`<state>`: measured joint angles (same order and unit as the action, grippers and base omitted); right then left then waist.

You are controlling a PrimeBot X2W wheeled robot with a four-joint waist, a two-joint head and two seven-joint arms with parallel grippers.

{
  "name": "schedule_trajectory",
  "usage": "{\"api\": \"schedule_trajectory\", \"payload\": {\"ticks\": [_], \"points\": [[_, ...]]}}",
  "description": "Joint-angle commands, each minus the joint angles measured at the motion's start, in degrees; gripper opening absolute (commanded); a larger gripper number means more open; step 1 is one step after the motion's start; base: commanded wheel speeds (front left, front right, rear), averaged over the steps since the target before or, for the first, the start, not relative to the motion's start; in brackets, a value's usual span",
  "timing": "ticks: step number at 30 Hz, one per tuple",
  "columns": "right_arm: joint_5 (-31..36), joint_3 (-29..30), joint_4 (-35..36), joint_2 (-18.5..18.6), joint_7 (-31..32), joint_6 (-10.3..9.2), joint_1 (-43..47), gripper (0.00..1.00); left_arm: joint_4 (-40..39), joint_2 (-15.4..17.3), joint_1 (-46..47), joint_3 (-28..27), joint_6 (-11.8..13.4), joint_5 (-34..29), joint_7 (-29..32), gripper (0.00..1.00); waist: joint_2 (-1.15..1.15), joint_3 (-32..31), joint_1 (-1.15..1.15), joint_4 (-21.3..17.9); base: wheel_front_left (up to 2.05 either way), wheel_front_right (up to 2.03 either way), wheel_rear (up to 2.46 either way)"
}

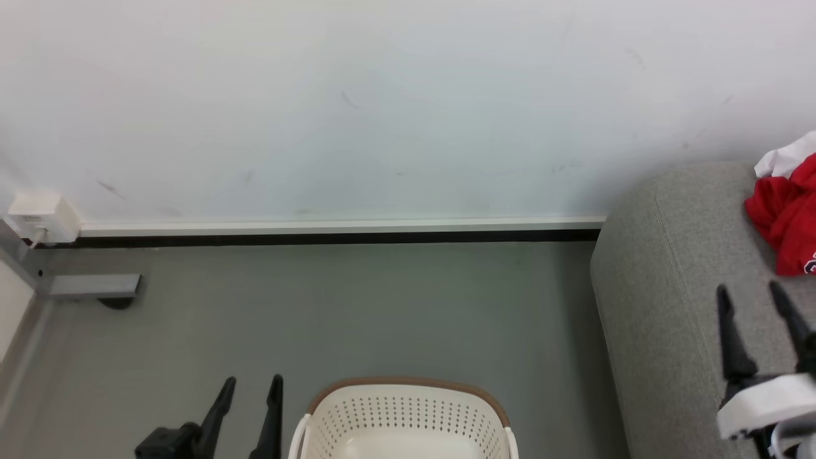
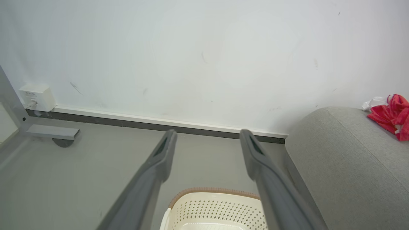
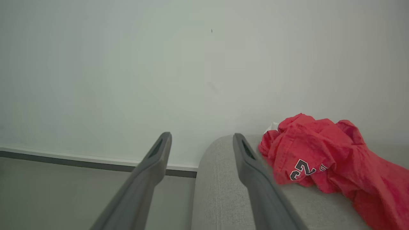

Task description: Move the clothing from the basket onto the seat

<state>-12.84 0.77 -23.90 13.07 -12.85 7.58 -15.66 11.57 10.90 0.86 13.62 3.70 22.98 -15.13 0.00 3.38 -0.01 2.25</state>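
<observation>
I face a smooth grey floor [image 1: 357, 306] that runs to a white wall [image 1: 382, 95] with a white skirting board [image 1: 344, 225] over a dark strip. A white wall box [image 1: 43, 218] and a grey metal foot [image 1: 95, 286] sit far out to the left of my left end effector [image 1: 253, 379]. That end effector hangs above the floor with its dark tapered fingers apart and nothing between them. Just to its right stands the basket [image 1: 408, 382], cream perforated plastic with a brown woven-look rim. My right end effector [image 1: 749, 287] hovers over the seat [image 1: 663, 287], a rounded grey woven cushion, with its fingers also spread and holding nothing. The clothing [image 1: 787, 217] lies on the seat just ahead and to the right of those fingertips. It is a crumpled red heap with a white part at its far end and dark numerals edged in white. Its length trails off to the right.
</observation>
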Motion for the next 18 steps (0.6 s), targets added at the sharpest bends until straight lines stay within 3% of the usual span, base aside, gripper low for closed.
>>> {"api": "schedule_trajectory", "payload": {"ticks": [1,11,18], "points": [[0.4,-0.1,0.1,-0.4,-0.5,-0.17,1.9,1.0,0.1,-0.5,-1.2,-1.0,-0.2,-0.7,0.0,1.0,0.0,-0.9,0.01,0.3,0.0,0.0,0.0],[1.1,-1.8,0.2,-6.8,-2.4,-0.17,12.2,1.0,1.5,-3.6,-6.1,-8.7,-3.3,-5.5,0.0,1.0,0.0,-4.3,0.01,0.8,0.0,0.0,0.0],[2.1,-1.4,3.1,-9.1,-2.3,-0.17,16.5,1.0,1.7,-5.4,-7.3,-12.1,-5.5,-7.8,0.0,1.0,0.0,-5.2,0.01,0.5,0.0,0.0,0.0]]}}
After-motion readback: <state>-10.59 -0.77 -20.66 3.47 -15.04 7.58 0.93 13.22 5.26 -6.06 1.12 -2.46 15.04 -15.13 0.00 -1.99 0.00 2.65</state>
